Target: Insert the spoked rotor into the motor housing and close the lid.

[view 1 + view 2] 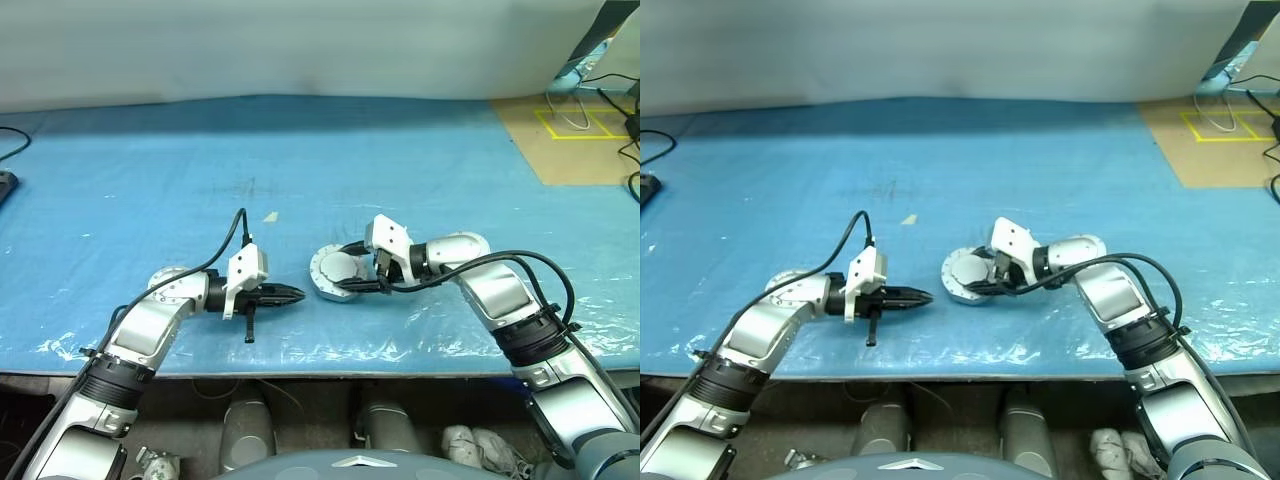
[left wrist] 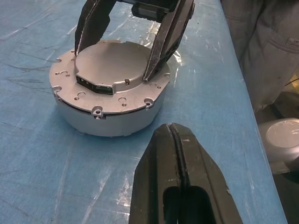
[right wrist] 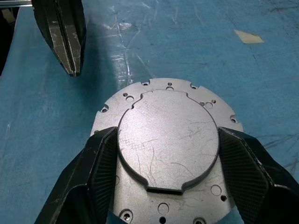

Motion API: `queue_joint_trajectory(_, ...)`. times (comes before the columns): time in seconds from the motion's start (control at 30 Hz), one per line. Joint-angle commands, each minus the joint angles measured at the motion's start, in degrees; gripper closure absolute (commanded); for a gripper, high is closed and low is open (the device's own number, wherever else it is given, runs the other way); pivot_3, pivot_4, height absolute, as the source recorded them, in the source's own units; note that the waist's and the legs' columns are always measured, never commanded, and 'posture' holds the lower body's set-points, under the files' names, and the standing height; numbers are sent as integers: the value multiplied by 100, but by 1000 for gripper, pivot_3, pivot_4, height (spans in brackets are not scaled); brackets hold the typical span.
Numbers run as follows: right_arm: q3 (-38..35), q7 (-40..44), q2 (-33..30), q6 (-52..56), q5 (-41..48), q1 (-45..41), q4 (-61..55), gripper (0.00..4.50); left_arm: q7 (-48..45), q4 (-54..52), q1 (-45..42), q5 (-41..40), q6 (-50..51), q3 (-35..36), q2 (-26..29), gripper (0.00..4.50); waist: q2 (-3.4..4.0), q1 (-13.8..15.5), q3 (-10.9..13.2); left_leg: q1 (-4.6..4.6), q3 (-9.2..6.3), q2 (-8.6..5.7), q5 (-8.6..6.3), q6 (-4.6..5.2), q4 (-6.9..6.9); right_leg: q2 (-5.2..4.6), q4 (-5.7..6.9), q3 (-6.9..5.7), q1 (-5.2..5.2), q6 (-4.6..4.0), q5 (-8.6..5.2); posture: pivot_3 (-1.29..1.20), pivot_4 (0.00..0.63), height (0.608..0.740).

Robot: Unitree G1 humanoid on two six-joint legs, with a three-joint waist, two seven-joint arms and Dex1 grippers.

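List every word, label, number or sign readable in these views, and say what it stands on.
No readable text anywhere.
Faint scratched marks on the raised round silver metal plate held between the right pincer's fingers: too faint to read.
Yellow taped outlines on the brown floor board: lines, no lettering.

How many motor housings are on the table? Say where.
1. The motor housing sits on the blue table near the front; the right gripper has fingers clamping its lid.
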Motion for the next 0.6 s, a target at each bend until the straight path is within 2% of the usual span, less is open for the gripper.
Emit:
queue_joint_trajectory(0.03, -114, -54, -10, 61, -44, -114, 96, 1532, -22, -203, -44, -22, -43, 6, 28, 4500, 0, 0, 0, -1, 0, 0, 0, 0, 0, 0, 0, 0, 0, 0, 0, 0, 150, 740)
queue_joint_trajectory(0.4, -70, -7, 35, 126, -4, -128, 40, 1532, -25, -160, -18, -2, -70, -19, 12, 4500, 0, 0, 0, -2, 0, 1, 0, 0, -2, 0, -5, -2, -1, 0, 0, 0, 150, 740)
queue_joint_trajectory(0.6, 158, -167, 60, -173, -381, -17, 361, 1532, -56, 34, -22, 42, -224, -24, -21, 4500, 0, -6, 0, 0, 0, 1, 0, 0, -3, 1, -4, -1, -1, 0, 0, 0, 150, 740)
